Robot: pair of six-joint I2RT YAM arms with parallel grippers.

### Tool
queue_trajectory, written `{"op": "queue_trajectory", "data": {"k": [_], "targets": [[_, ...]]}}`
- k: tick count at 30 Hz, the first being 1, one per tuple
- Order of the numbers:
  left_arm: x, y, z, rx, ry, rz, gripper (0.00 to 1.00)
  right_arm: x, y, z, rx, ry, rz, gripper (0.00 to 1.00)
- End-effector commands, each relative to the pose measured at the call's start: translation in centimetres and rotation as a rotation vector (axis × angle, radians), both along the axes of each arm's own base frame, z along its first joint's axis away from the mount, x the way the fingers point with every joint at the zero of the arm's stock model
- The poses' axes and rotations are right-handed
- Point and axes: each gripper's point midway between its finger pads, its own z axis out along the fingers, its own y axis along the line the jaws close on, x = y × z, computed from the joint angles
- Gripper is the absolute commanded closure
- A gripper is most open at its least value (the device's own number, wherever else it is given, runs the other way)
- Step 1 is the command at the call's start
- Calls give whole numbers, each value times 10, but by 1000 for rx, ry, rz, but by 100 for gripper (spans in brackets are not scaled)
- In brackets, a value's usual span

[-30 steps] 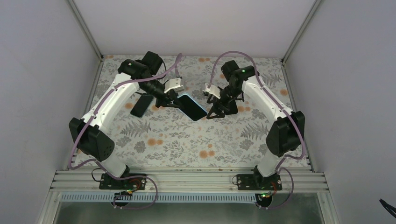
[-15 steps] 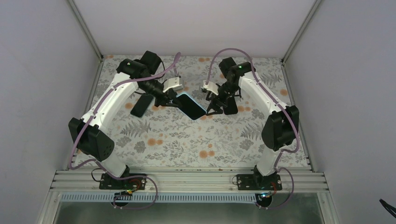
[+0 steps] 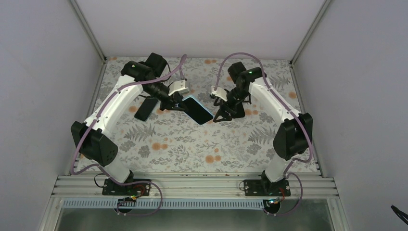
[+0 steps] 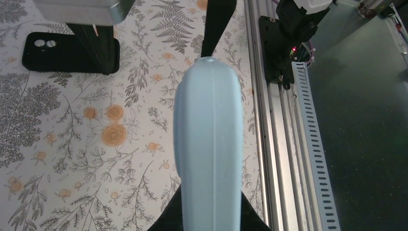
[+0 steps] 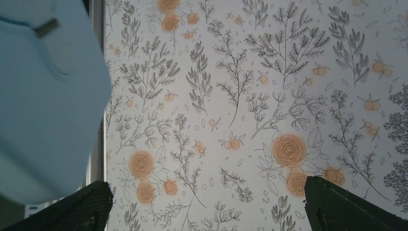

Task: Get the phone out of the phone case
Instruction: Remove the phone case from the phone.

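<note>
left arm is stretched forward with the wrist bent down, and the left gripper (image 3: 173, 104) is clamped on one end of the light-blue phone case (image 4: 209, 144), holding it tilted up off the floral table (image 3: 192, 149). the phone (image 3: 197, 110) sits in the case, dark screen up. right arm reaches in from the opposite side. the right gripper (image 3: 222, 114) is just beside the case's free end, fingers (image 5: 337, 211) spread wide with nothing between them. a black slab with camera holes (image 3: 146, 109) lies flat near the case's free end.
</note>
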Motion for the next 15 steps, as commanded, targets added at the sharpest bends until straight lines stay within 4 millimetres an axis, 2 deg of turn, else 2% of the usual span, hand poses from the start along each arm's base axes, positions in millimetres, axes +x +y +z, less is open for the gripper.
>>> {"op": "queue_trajectory", "data": {"k": [1, 7, 15], "targets": [[2, -7, 17, -74, -29, -24, 98, -13, 5, 24, 64, -39, 28, 2], [2, -9, 17, -87, -12, -30, 98, -15, 11, 26, 73, -34, 40, 2], [-1, -8, 20, -86, -22, -28, 98, -6, 10, 21, 60, -36, 35, 3]]}}
